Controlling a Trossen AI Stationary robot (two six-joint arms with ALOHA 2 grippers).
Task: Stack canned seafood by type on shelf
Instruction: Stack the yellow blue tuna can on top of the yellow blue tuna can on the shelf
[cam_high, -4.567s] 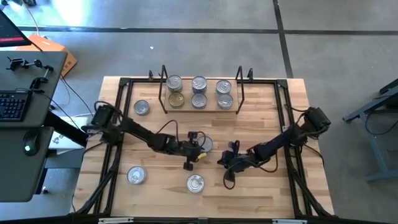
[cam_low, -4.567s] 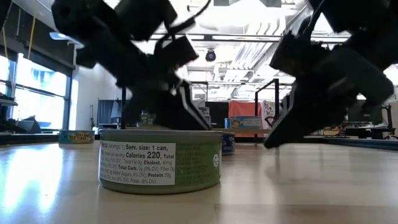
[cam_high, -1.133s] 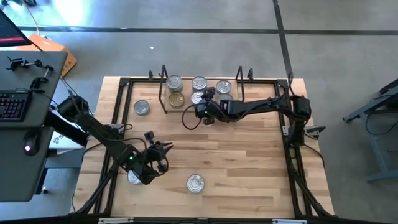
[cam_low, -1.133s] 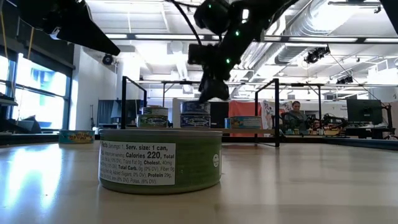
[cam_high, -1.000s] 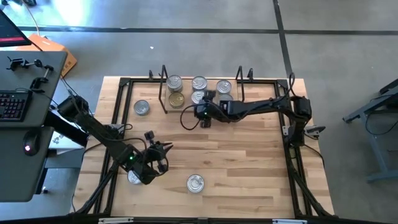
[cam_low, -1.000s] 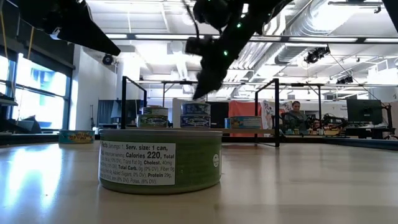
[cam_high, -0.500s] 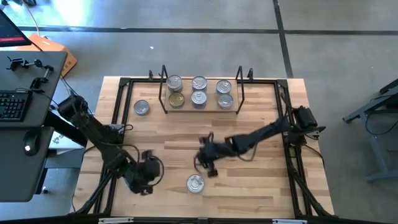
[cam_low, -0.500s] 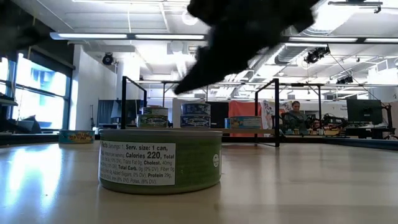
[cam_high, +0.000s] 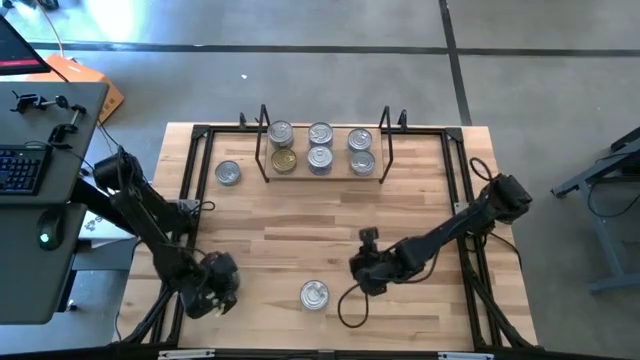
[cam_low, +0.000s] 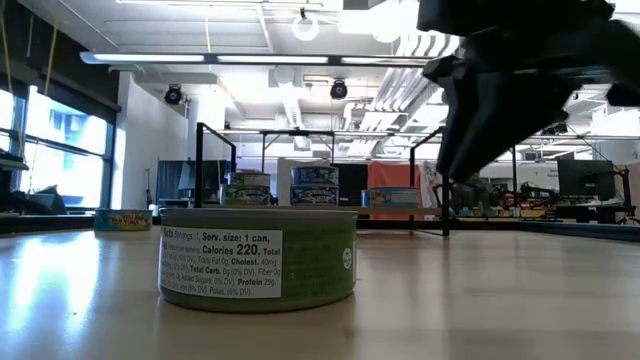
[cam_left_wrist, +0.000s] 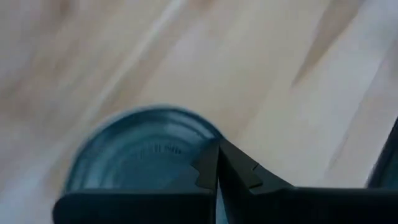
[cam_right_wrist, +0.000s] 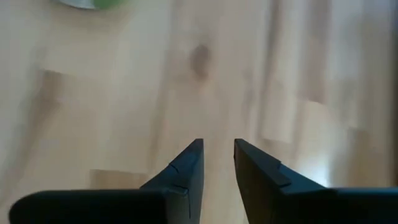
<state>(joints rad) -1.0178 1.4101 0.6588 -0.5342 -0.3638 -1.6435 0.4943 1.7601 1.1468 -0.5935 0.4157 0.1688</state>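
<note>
The shelf (cam_high: 322, 172) at the table's far side holds tins in two rows of three, some stacked two high. One silver tin (cam_high: 228, 173) stands left of it. A green-labelled tin (cam_high: 314, 294) (cam_low: 258, 255) rests on its base near the near edge. My left gripper (cam_high: 212, 287) (cam_left_wrist: 217, 163) is shut over a silver tin's lid (cam_left_wrist: 137, 149) at the near left; in the high view the gripper hides that tin. My right gripper (cam_high: 358, 268) (cam_right_wrist: 217, 149) hovers right of the green-labelled tin, fingers open by a narrow gap, above bare wood. My left gripper points down from above over the lid of the near-left tin, which stands on the table. Its shut fingertips (cam_left_wrist: 208, 168) show over the lid's rim. I cannot tell whether they touch it.
A black rod frame (cam_high: 190, 200) runs along the table's edges. A desk with a keyboard (cam_high: 20, 170) stands left of the table. A cable loop (cam_high: 350, 310) hangs below the right gripper. Bare wood lies between the shelf and the near tins.
My right gripper has drawn back from the shelf's middle stack toward the near edge and now hovers right of the green-labelled tin. My left gripper has moved toward the near left corner, over the tin there. A tin from the table now stands on the shelf's front middle tin.
</note>
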